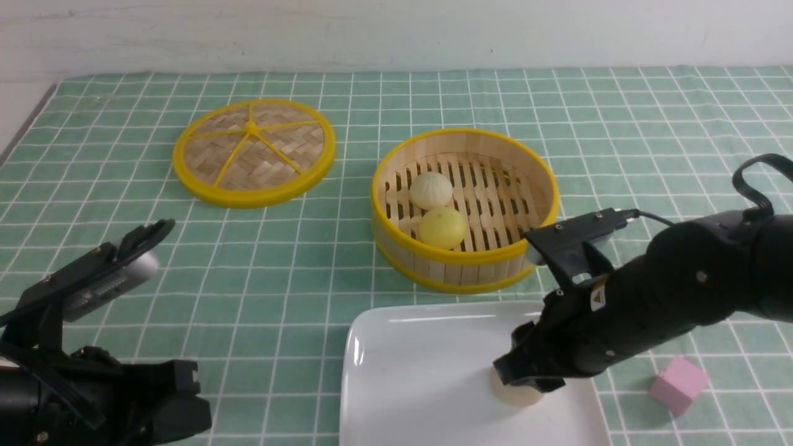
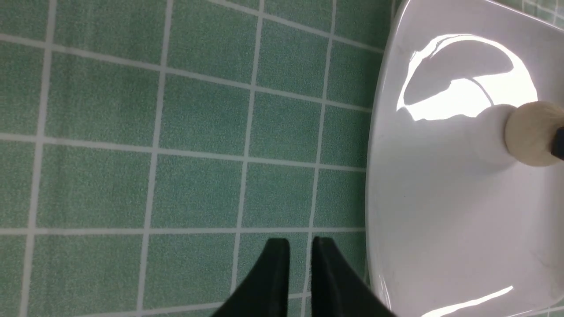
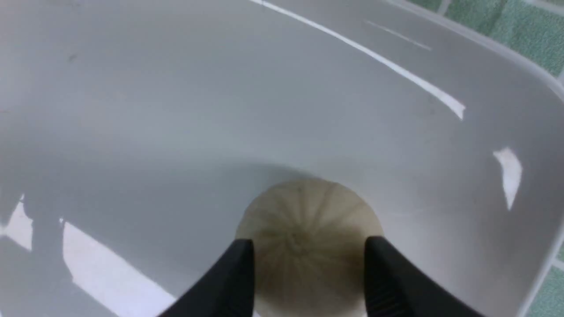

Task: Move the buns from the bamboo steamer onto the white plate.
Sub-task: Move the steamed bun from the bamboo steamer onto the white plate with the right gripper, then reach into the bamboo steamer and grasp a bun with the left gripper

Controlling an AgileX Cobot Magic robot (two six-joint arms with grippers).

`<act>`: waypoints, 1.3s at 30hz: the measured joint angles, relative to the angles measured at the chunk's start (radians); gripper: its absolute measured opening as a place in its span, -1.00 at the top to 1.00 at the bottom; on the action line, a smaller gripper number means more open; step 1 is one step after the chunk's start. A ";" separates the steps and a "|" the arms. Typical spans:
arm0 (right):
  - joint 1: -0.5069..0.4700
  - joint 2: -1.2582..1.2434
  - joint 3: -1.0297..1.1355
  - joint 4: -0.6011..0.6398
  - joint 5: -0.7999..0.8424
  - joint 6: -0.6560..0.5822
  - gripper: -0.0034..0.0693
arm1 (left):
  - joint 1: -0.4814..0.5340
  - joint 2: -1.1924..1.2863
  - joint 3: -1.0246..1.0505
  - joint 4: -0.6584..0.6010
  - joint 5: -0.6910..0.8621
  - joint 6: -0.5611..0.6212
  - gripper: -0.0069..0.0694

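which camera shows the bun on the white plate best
Right wrist view: the bun is large, pleats clear, between the right hand's tips. Front view hides most of it behind that hand; left wrist view catches it at the edge.

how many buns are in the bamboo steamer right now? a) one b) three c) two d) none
c: a cream bun and a yellow bun lie on the slatted floor of the bamboo steamer, while the third bun sits on the white plate.
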 joint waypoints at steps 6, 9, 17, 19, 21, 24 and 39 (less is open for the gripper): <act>0.000 -0.198 -0.009 -0.057 0.061 0.004 -0.19 | 0.000 0.000 0.000 0.000 -0.002 0.000 0.50; 0.000 -0.409 -0.010 -0.181 0.226 0.047 0.28 | 0.000 0.000 0.000 -0.001 -0.017 0.000 0.48; 0.000 -0.753 0.009 -0.327 0.463 0.131 0.95 | 0.000 0.052 -0.093 -0.019 -0.096 0.005 0.60; 0.000 -0.821 0.043 -0.349 0.468 0.134 0.95 | -0.014 0.100 -0.173 -0.019 -0.053 0.008 0.73; 0.000 -0.899 0.103 -0.379 0.465 0.134 0.95 | -0.055 0.158 -0.257 -0.019 -0.031 0.013 0.80; 0.000 -0.982 0.189 -0.407 0.447 0.134 0.95 | -0.138 0.246 -0.367 -0.019 -0.043 0.019 0.81; 0.000 -1.197 0.407 -0.470 0.309 0.134 0.94 | -0.534 0.856 -1.038 0.364 -0.072 -0.334 0.43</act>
